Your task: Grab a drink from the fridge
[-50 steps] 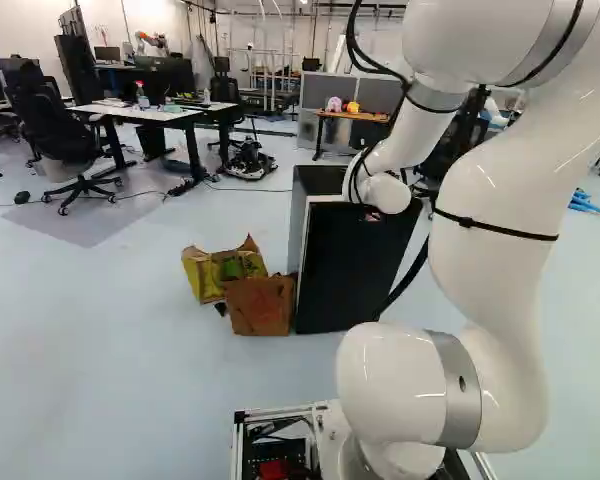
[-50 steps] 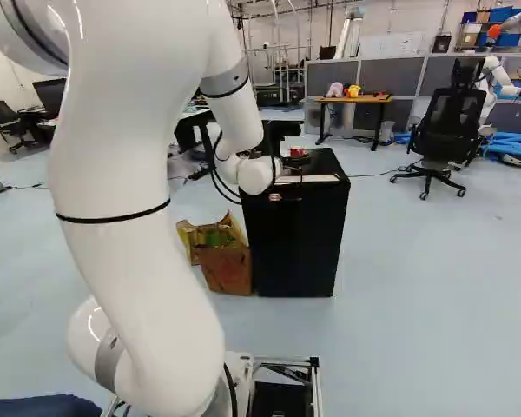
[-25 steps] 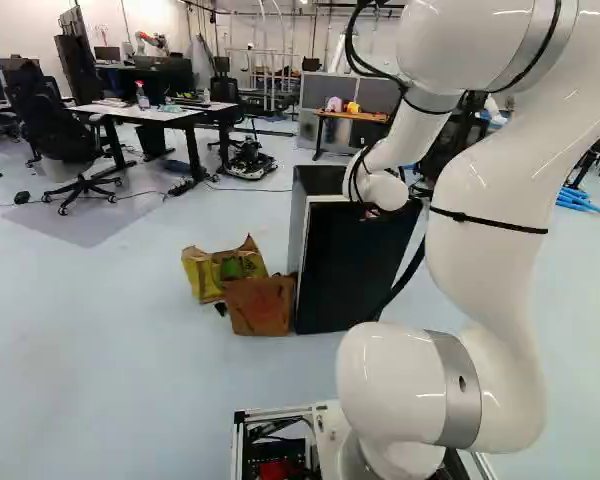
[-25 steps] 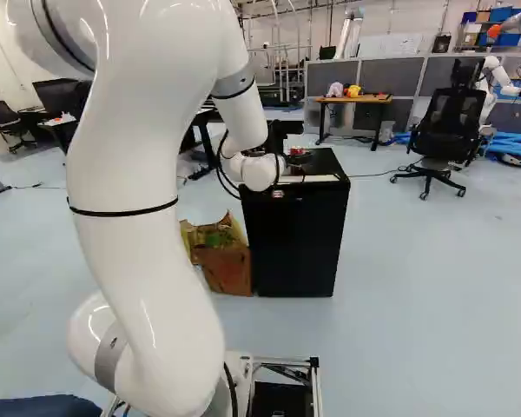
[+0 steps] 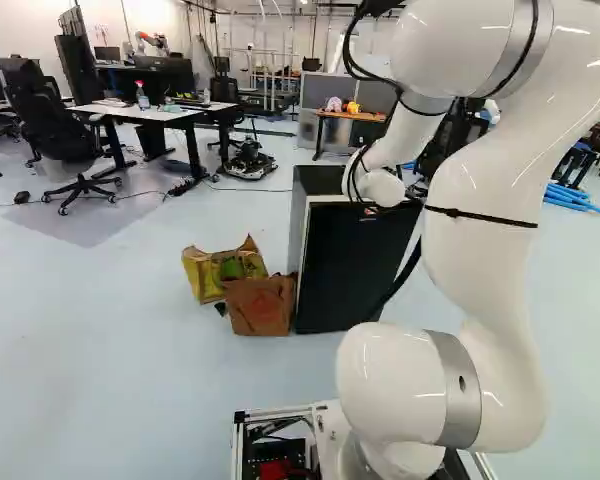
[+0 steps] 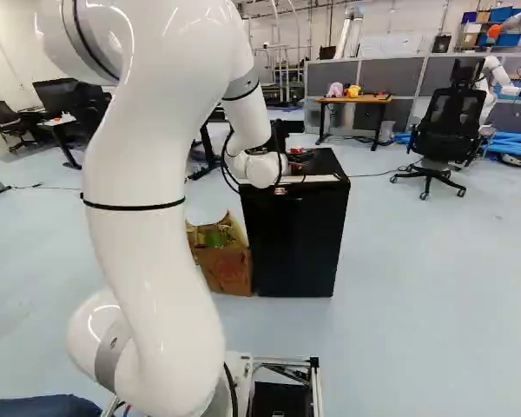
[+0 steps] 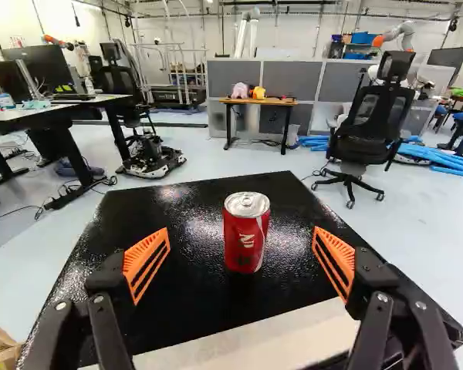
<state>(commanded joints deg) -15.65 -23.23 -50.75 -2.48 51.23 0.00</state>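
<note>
Over the top of the black fridge [image 6: 295, 248], my gripper [image 6: 299, 160] shows partly behind the white wrist in the right base view. A red drink can [image 7: 246, 233] stands upright on the fridge top [image 7: 181, 297]. In the wrist view my gripper [image 7: 242, 250] is open wide, its orange pads [image 7: 147, 260] on either side of the line to the can. The can is ahead of and between the fingers, with wide gaps on both sides and neither pad touching it. The fridge door's front face looks closed in the base views.
A brown and yellow cardboard box [image 5: 260, 303] sits on the floor against the fridge's side. Farther off are desks [image 5: 150, 113], a small wooden table [image 6: 354, 99], an office chair [image 6: 451, 126], grey partitions, blue tubes and another robot [image 6: 495, 80].
The arm's upper links have swung, leftward in the left base view and rightward in the right base view. The wrist has shifted slightly over the fridge. Base, fridge and box have stayed put.
</note>
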